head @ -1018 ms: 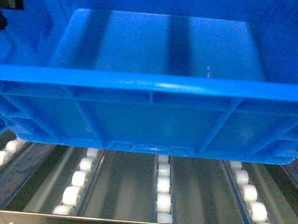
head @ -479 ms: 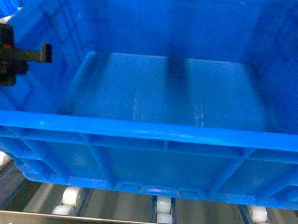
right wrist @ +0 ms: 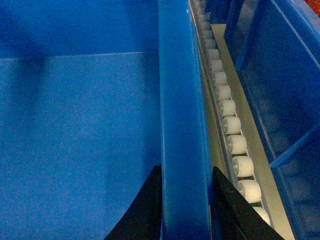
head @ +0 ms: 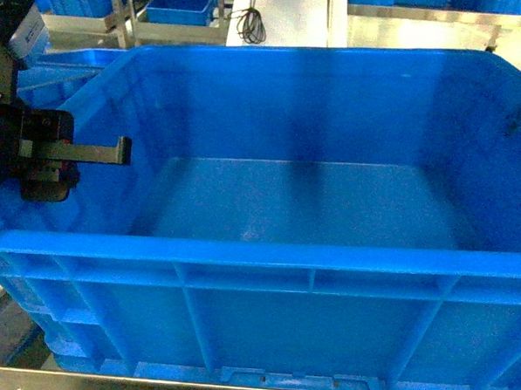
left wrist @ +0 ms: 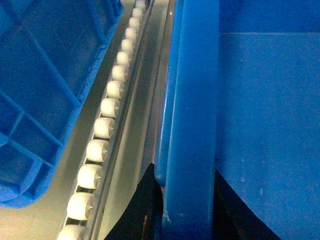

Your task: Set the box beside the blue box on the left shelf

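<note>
While both arms held the box [head: 307,311] by its side walls, it sat low over the shelf straight ahead, so the step in hand looked like the final setting-down beside the blue box [left wrist: 45,100]. Next it would need a gentle lowering, then both jaws spreading to let go. Its plastic was smooth inside and ribbed outside under a thick rim. Steel rails carried small white rollers [left wrist: 102,127]. The left gripper [left wrist: 182,200] was closed on the left rim; the right gripper [right wrist: 182,200] pinched the right rim likewise.
</note>
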Motion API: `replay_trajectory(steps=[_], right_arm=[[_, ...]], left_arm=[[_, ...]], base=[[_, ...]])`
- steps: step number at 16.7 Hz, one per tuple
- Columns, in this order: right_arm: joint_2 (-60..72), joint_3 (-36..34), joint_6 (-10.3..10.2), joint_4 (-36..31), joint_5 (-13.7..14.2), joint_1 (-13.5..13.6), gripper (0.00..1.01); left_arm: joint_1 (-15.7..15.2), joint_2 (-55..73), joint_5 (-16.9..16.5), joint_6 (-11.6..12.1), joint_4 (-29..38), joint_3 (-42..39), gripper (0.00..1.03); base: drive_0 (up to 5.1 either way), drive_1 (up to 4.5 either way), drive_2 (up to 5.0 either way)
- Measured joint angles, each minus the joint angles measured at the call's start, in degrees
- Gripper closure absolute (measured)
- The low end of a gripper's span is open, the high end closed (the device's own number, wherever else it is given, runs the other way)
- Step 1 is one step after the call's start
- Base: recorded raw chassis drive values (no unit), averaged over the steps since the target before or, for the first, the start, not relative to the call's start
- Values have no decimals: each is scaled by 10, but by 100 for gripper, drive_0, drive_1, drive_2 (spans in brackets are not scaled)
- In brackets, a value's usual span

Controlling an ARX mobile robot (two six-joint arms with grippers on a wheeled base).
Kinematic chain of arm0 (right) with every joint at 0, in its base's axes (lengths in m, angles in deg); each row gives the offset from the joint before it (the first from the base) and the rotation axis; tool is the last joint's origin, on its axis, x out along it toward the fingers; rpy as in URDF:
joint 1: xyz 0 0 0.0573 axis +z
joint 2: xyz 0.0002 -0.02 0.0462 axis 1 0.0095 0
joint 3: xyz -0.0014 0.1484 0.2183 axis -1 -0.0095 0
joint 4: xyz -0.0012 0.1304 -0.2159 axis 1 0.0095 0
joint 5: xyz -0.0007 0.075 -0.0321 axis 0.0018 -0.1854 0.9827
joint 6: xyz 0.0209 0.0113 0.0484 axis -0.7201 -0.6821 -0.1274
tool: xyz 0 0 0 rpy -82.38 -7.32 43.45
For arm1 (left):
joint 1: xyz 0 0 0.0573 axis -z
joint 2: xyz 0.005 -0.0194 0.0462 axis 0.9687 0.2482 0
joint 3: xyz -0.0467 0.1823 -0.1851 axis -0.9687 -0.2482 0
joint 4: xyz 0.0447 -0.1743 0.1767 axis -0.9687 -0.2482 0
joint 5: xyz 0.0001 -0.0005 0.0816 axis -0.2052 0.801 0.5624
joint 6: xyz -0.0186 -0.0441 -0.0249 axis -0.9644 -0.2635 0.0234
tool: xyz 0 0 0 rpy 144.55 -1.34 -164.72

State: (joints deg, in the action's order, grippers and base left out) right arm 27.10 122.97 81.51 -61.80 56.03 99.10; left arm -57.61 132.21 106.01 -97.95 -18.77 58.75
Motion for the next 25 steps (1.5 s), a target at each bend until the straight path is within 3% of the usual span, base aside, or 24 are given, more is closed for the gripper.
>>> replay_trajectory(steps=[6, 7, 8, 9, 11, 14, 16, 19, 21, 25], right_arm=[[30, 24, -13, 6, 1, -8, 81], [34, 29, -17, 8, 1, -11, 76], [37, 29, -34, -3, -2, -11, 66], [40, 28, -51, -17, -4, -11, 55], [44, 16, -74, -60, -15, -18, 34], [43, 11, -89, -81, -25, -18, 2], [43, 7, -89, -92, -23, -18, 4], [43, 4, -89, -95, -15, -18, 3], [42, 4, -89, -100, -19, -17, 3], [41, 4, -89, -99, -22, -14, 3]], left_arm=[[-2, 28, 1, 5, -35, 37, 88], [-2, 30, 2, 5, -34, 39, 88], [-2, 31, 5, 2, -27, 39, 84], [5, 36, 15, -2, 15, 37, 72], [18, 38, -13, -29, 79, 36, 51], [33, 37, -36, -42, 109, 29, 21], [37, 37, -50, -44, 113, 29, 3], [37, 37, -42, -64, 197, 19, 5], [36, 30, -19, -58, 256, 16, 5], [35, 9, -10, -54, 245, 9, 5]], base=[[0, 0, 0], [0, 0, 0], [0, 0, 0], [0, 0, 0], [0, 0, 0], [0, 0, 0], [0, 0, 0], [0, 0, 0], [0, 0, 0], [0, 0, 0]])
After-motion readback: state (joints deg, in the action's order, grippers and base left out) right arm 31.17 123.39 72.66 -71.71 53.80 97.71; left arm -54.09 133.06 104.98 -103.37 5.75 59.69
